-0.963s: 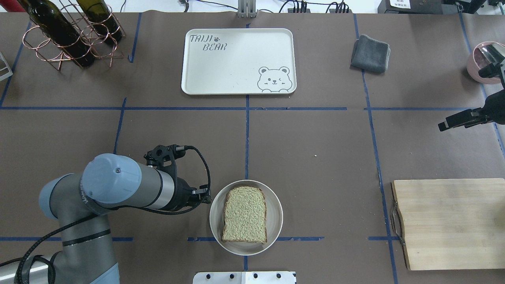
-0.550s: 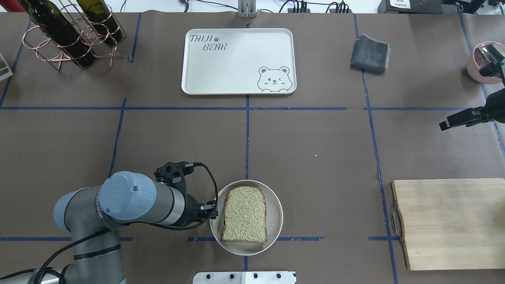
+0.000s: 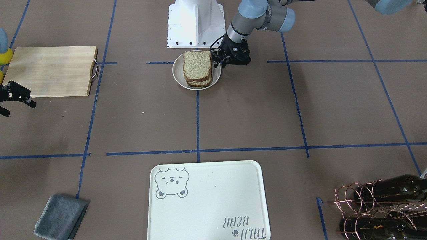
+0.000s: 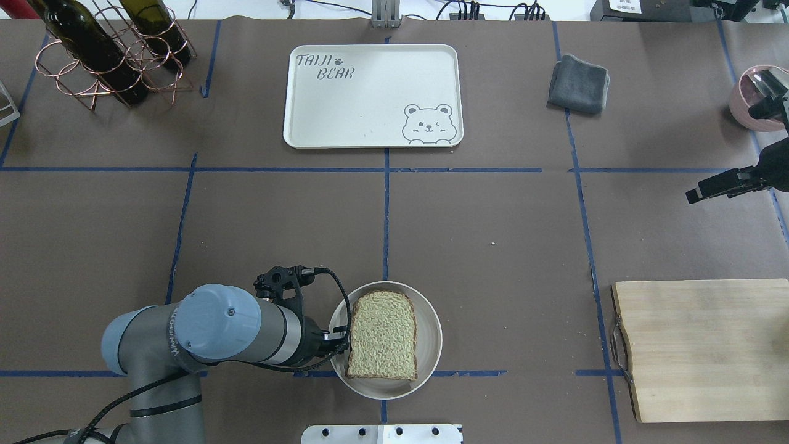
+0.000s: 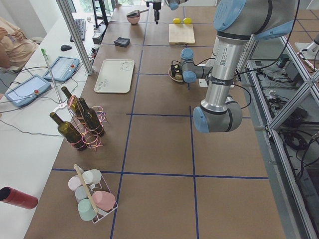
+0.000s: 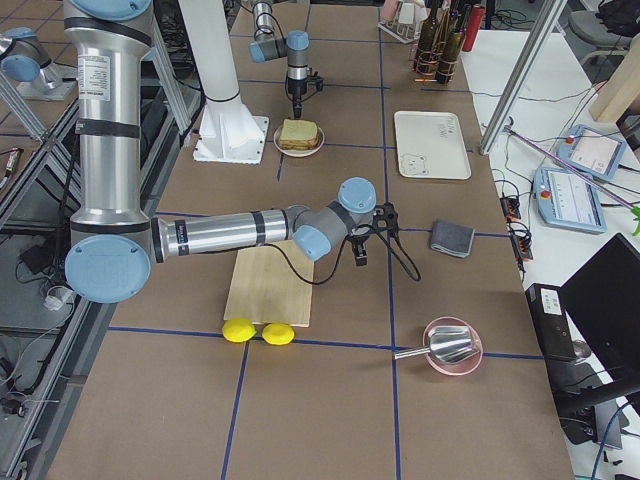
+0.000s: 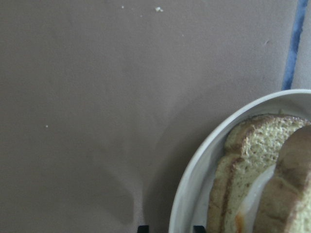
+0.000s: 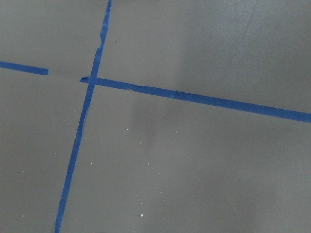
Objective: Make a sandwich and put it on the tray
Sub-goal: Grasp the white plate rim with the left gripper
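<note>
We log the table (image 4: 493,246) as dull brown paper crossed by blue tape lines. Top centre of the overhead view, the tray (image 4: 370,117) is cream-white with a grey bear face and grey lettering. Bottom centre, the sandwich (image 4: 382,336) shows tan, speckled bread with dark-brown crust. The left wrist view gives us a white layer between the slices. Its plate (image 4: 431,345) is white. Upper right, the cloth (image 4: 578,84) is charcoal grey. Lower right, the cutting board (image 4: 703,348) is pale wood. Upper left, the bottles (image 4: 92,44) are dark green. The left arm (image 4: 271,339) is grey with pale blue caps.
</note>
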`<state>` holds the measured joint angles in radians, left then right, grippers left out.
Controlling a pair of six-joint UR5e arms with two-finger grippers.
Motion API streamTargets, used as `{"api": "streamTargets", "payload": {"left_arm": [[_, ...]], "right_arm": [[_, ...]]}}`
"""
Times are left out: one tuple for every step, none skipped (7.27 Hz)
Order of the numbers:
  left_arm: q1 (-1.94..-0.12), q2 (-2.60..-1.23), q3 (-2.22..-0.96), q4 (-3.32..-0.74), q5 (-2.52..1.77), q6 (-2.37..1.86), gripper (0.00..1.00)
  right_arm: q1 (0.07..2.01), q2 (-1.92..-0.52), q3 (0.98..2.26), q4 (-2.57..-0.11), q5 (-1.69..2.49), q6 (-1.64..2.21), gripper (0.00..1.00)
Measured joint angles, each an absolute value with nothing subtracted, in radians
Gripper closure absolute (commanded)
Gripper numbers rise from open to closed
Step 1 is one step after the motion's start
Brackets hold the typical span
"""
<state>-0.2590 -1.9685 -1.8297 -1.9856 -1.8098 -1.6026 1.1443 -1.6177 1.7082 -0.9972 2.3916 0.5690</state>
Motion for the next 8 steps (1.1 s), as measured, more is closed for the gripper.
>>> {"api": "streamTargets", "payload": {"left_arm": [[-0.258,-1.97,-1.824,-1.986,-1.81,-1.602,0.63],[-0.257,-1.976,-1.817,-1.986,-1.81,-1.603,0.65],[-0.254,-1.985,-1.807,-1.986,-1.81,-1.603,0.84],[-0.252,-1.992,-1.801,-1.986,-1.81,-1.602,1.0],[-0.251,-1.995,-1.799,-1.985,-1.81,-1.603,1.0],[-0.251,-1.996,-1.801,-1.986,-1.811,-1.604,1.0],[-0.251,-1.997,-1.806,-1.986,-1.812,-1.613,1.0],[-0.251,-1.999,-1.821,-1.991,-1.813,-1.638,1.0]], "right_arm": [[1.144,-1.619,1.709,-0.997,2.393,0.569,0.0],[1.144,-1.621,1.71,-0.996,2.394,0.569,0.0],[1.144,-1.623,1.711,-0.996,2.394,0.569,0.0],[1.144,-1.624,1.711,-0.996,2.394,0.569,0.0],[1.144,-1.625,1.712,-0.996,2.395,0.569,0.0],[1.144,-1.626,1.712,-0.996,2.395,0.569,0.0],[1.144,-1.627,1.713,-0.996,2.395,0.569,0.0],[1.145,-1.628,1.713,-0.996,2.395,0.569,0.0]]}}
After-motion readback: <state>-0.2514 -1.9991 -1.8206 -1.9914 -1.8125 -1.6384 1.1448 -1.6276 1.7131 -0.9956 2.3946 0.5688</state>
